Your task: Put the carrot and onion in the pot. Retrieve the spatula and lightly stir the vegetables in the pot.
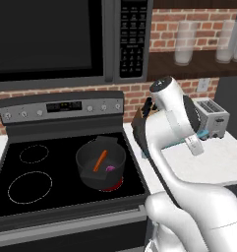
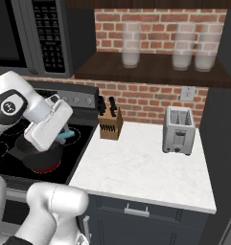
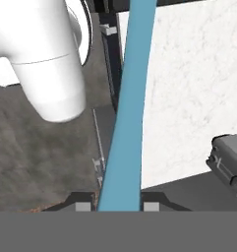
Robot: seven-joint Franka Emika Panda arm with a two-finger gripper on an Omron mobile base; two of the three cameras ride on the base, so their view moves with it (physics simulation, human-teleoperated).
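Note:
The dark pot (image 1: 85,153) stands on the stove's front right burner, which glows red under it. Inside it the orange carrot (image 1: 100,160) lies slanted, and the small magenta onion (image 1: 110,168) rests beside its lower end. My gripper (image 3: 119,206) is shut on the spatula (image 3: 130,98), whose light-blue handle runs up the middle of the hand view. From the left base, bits of the spatula (image 1: 203,133) stick out behind my forearm, over the counter to the right of the pot. The right base view shows the spatula (image 2: 67,136) just right of the half-hidden pot (image 2: 26,152).
A wooden knife block (image 2: 110,125) stands at the counter's back left, close to the stove. A toaster (image 2: 178,130) sits at the back right of the white counter (image 2: 145,167). The microwave (image 1: 51,39) hangs above the stove, and glass jars (image 2: 131,45) line a shelf.

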